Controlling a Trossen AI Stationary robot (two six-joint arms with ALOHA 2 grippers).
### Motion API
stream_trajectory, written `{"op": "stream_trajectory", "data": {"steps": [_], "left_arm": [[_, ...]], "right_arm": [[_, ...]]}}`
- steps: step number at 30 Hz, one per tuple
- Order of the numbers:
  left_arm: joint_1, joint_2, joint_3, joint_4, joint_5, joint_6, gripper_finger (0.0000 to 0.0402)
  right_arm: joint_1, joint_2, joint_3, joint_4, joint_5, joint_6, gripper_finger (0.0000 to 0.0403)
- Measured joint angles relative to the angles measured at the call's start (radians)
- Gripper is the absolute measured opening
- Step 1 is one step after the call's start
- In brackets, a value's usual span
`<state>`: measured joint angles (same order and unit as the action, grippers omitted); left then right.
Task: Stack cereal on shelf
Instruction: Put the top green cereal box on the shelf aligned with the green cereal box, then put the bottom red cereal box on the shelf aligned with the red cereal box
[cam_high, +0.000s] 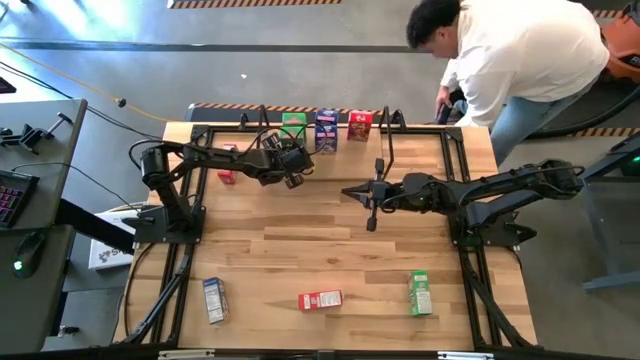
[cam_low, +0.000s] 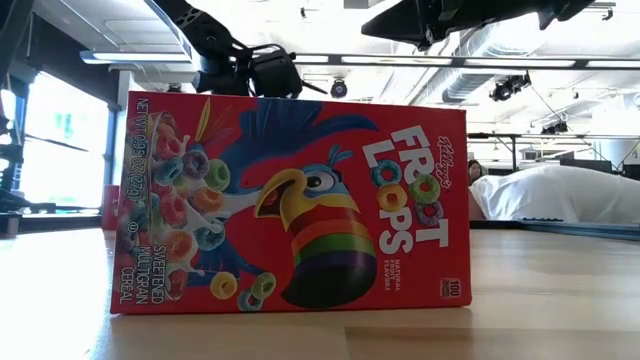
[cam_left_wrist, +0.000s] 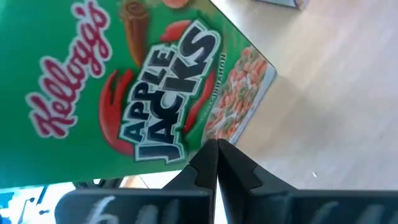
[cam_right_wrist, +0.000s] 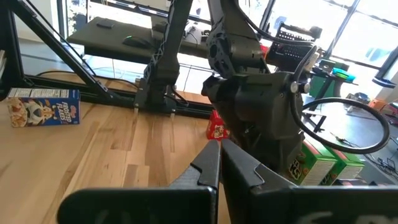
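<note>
We are looking down on the table (cam_high: 330, 240) with both arms reaching toward the middle; the left gripper (cam_high: 296, 172) is hovering just in front of the green box (cam_high: 294, 127), fingers pressed together and holding nothing, and in its wrist view the fingertips (cam_left_wrist: 217, 165) are meeting right below the Apple Jacks panel, so we are judging it is either nudging that box square or lining up for a pick. The right gripper (cam_high: 368, 196) is hanging over bare wood near the centre, fingers also together and empty, probably parked out of the left arm's way. Five boxes are standing upright at the far edge between the black hoops, two green, two blue and one red, which we are taking as the shelf (cam_high: 420, 140) already partly stocked; another red box (cam_high: 227, 165) is lying beside the left arm. Three more are lying flat along the near edge, well apart: a pale one (cam_high: 214, 299), a red one (cam_high: 320, 299), a green one (cam_high: 420, 293), likely spread out so each gets grabbed singly. The Froot Loops box (cam_low: 290, 205) is filling the low view. A person (cam_high: 520, 50) is bending beyond the far right corner, clear of the arms
</note>
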<state>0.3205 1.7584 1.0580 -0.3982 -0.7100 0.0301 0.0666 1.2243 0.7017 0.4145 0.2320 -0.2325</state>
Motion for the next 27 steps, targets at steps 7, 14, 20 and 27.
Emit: {"op": "stream_trajectory", "data": {"steps": [7,14,20,27], "left_arm": [[0.008,0.0,0.0,0.03,-0.008,0.019,0.0],[-0.027,-0.043,0.0,0.06,0.013,0.051,0.0],[-0.054,-0.153,0.0,0.059,0.174,0.031,0.0],[-0.109,-0.341,-0.098,0.214,0.414,0.024,0.0]], "right_arm": [[0.0,0.0,0.0,0.0,0.0,0.0,0.0],[0.0,0.0,0.0,-0.009,0.0,-0.001,0.0],[0.0,0.0,0.0,-0.017,0.0,-0.004,0.0],[0.0,0.0,0.0,-0.047,0.0,-0.01,0.0]]}}
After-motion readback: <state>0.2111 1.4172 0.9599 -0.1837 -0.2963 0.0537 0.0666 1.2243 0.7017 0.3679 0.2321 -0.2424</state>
